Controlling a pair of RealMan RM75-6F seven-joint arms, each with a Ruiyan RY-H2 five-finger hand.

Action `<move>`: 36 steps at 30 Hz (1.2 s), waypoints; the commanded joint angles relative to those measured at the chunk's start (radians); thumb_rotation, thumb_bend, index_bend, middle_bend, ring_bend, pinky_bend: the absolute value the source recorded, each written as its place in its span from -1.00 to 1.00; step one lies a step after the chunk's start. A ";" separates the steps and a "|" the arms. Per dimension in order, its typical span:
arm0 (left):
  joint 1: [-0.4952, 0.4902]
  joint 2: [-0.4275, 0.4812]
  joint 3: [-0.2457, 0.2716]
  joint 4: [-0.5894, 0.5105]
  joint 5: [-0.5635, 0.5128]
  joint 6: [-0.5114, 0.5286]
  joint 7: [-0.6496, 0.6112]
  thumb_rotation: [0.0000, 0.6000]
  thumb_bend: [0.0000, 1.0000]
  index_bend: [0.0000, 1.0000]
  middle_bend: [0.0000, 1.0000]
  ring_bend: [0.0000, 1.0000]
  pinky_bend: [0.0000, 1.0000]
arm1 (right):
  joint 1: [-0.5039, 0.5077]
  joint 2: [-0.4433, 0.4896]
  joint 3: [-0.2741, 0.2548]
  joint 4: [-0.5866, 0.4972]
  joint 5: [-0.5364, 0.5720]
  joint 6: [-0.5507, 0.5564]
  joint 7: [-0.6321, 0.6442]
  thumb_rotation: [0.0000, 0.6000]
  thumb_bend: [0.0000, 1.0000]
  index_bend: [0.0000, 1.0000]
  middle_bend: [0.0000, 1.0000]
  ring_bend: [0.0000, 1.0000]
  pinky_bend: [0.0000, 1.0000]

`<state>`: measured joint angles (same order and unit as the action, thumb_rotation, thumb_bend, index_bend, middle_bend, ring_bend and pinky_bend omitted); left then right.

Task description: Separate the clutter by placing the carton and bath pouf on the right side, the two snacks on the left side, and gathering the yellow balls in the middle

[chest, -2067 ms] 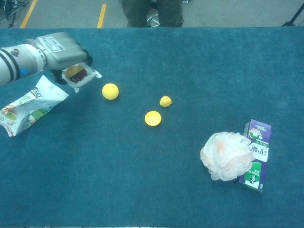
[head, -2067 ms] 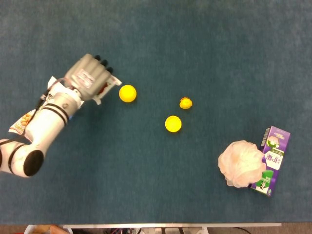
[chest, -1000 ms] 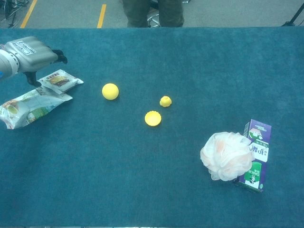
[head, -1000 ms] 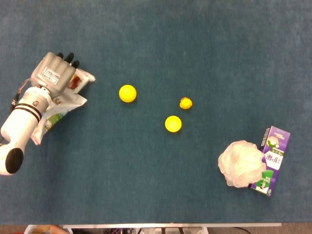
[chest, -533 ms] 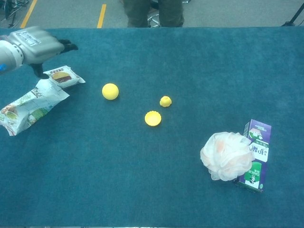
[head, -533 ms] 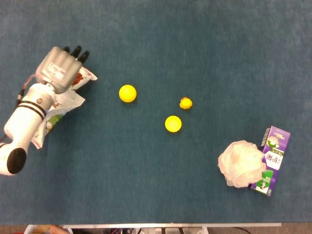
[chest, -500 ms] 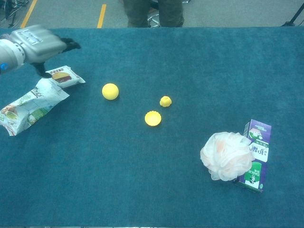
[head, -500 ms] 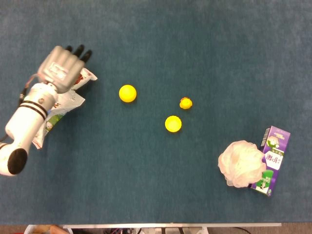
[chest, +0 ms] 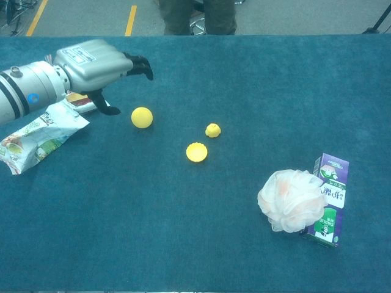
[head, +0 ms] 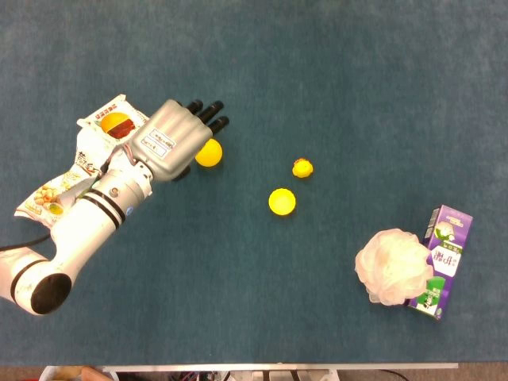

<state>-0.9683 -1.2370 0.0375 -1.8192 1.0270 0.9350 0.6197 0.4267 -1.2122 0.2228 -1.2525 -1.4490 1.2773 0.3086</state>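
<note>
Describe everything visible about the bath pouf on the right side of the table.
The bath pouf is a puffy ball of gathered mesh netting, whitish with a pale peach tint, ruffled all over. It rests on the blue-green table cloth near the right edge. It leans against the purple and green carton and hides part of the carton's left side. No hand touches it.

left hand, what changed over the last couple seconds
The left hand carried the small snack packet left, set it down beside the larger snack bag and let go; it is now empty, reaching right toward the nearest yellow ball. The balls, bath pouf and carton stayed put.
</note>
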 commanded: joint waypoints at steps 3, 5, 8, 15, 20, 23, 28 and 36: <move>0.017 -0.020 0.018 0.050 -0.005 -0.039 -0.024 1.00 -0.60 -0.63 -0.71 -0.55 0.07 | 0.004 0.051 -0.004 -0.113 -0.045 0.043 -0.074 1.00 -1.00 -0.78 -0.49 -0.56 -0.39; 0.022 -0.030 0.020 0.074 -0.015 -0.055 -0.034 1.00 -0.60 -0.63 -0.72 -0.55 0.06 | 0.005 0.062 -0.006 -0.145 -0.056 0.052 -0.095 1.00 -1.00 -0.78 -0.49 -0.56 -0.39; 0.025 -0.050 0.019 0.105 -0.020 -0.073 -0.044 1.00 -0.60 -0.63 -0.73 -0.55 0.06 | 0.003 0.072 -0.011 -0.175 -0.065 0.059 -0.119 1.00 -1.00 -0.78 -0.49 -0.56 -0.39; 0.027 -0.120 0.015 0.183 -0.008 -0.111 -0.066 1.00 -0.60 -0.64 -0.74 -0.55 0.06 | -0.002 0.077 -0.013 -0.192 -0.059 0.071 -0.124 1.00 -1.00 -0.78 -0.49 -0.56 -0.39; 0.025 -0.170 -0.001 0.244 0.008 -0.130 -0.094 1.00 -0.60 -0.65 -0.75 -0.55 0.06 | -0.009 0.080 -0.017 -0.187 -0.052 0.075 -0.117 1.00 -1.00 -0.78 -0.49 -0.56 -0.39; 0.022 -0.200 -0.011 0.289 0.015 -0.142 -0.105 1.00 -0.60 -0.65 -0.75 -0.55 0.06 | -0.012 0.078 -0.021 -0.181 -0.049 0.073 -0.111 1.00 -1.00 -0.78 -0.49 -0.56 -0.39; 0.018 -0.240 -0.021 0.357 0.014 -0.166 -0.122 1.00 -0.60 -0.65 -0.75 -0.55 0.06 | -0.018 0.075 -0.030 -0.170 -0.047 0.071 -0.101 1.00 -1.00 -0.78 -0.49 -0.56 -0.39; 0.025 -0.276 -0.028 0.425 0.021 -0.188 -0.154 1.00 -0.60 -0.64 -0.73 -0.55 0.06 | -0.024 0.066 -0.039 -0.151 -0.039 0.064 -0.089 1.00 -1.00 -0.78 -0.49 -0.56 -0.39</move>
<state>-0.9450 -1.5096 0.0111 -1.3976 1.0447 0.7491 0.4696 0.4029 -1.1460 0.1842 -1.4039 -1.4884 1.3419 0.2195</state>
